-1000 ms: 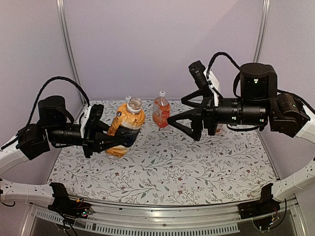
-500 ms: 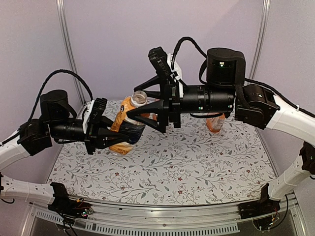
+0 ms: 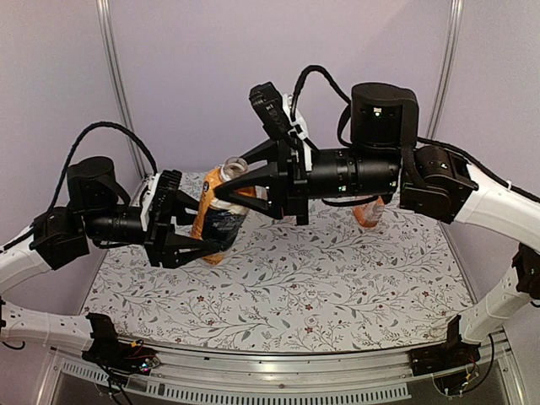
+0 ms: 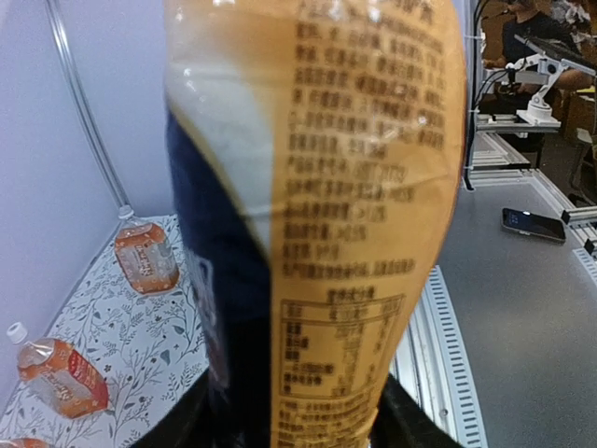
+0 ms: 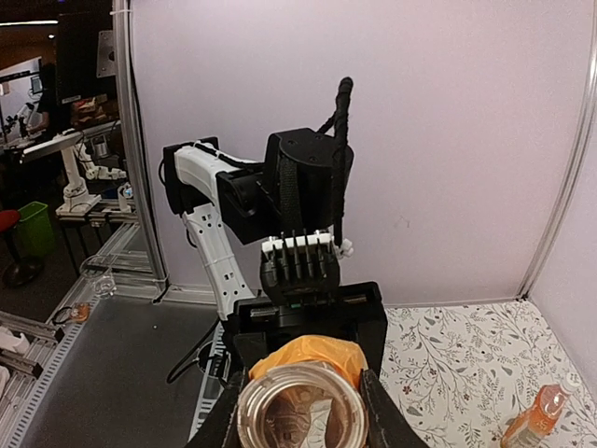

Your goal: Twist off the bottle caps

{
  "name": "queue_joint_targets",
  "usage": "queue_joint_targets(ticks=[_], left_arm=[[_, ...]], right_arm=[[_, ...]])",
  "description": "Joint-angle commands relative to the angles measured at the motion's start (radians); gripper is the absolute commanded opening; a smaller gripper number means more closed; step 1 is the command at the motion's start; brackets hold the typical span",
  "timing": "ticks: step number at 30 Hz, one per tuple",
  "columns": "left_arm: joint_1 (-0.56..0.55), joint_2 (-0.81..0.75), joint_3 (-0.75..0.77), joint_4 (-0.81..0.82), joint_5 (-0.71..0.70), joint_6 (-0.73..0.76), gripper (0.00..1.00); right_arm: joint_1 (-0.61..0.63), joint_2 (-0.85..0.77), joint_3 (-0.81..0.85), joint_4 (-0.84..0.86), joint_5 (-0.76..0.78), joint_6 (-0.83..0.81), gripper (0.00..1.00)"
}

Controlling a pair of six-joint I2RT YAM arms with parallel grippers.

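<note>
The right arm (image 3: pixel 363 173) has swung from the table's right side across to its back-left part. The right gripper (image 3: pixel 221 189) has gone from spread wide to pinching the neck of the black-labelled bottle (image 3: pixel 226 224). The left gripper (image 3: pixel 211 236) flanks that bottle's lower body, tilted above the table (image 3: pixel 337 287); I cannot tell whether its fingers press or have slackened. This looks like a handover. The mouth (image 5: pixel 298 406) shows no cap, so this bottle seems done. White bottle caps (image 4: pixel 13 331) sit on other bottles (image 4: pixel 65 378) near the back edge.
</note>
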Motion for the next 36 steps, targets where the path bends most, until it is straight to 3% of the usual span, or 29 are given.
queue_joint_targets(ticks=[1,2,8,11,18,23,29,36], left_arm=[[-0.015,-0.029,-0.044,0.022,-0.061,-0.004,0.93],[-0.015,-0.038,-0.057,0.022,-0.087,-0.001,0.99],[0.001,-0.093,-0.127,0.025,-0.202,-0.009,0.99],[0.014,-0.105,-0.144,0.036,-0.211,-0.011,1.0],[0.023,-0.123,-0.169,0.056,-0.206,-0.015,0.99],[0.04,-0.129,-0.18,0.057,-0.195,-0.025,1.0],[0.04,-0.124,-0.18,0.07,-0.192,-0.017,1.0],[0.041,-0.117,-0.174,0.074,-0.186,-0.011,1.0]], right_arm=[[0.0,-0.034,-0.043,-0.027,0.169,0.039,0.0],[-0.001,-0.046,-0.06,-0.042,0.237,0.045,0.0],[-0.064,-0.148,-0.203,-0.223,0.786,0.141,0.0],[-0.161,-0.199,-0.347,-0.268,0.929,0.207,0.0],[-0.447,-0.32,-0.711,-0.045,0.873,0.344,0.0],[-0.566,-0.311,-0.827,0.103,0.843,0.348,0.0],[-0.643,-0.253,-0.884,0.237,0.78,0.372,0.0],[-0.659,-0.234,-0.93,0.274,0.78,0.425,0.0]])
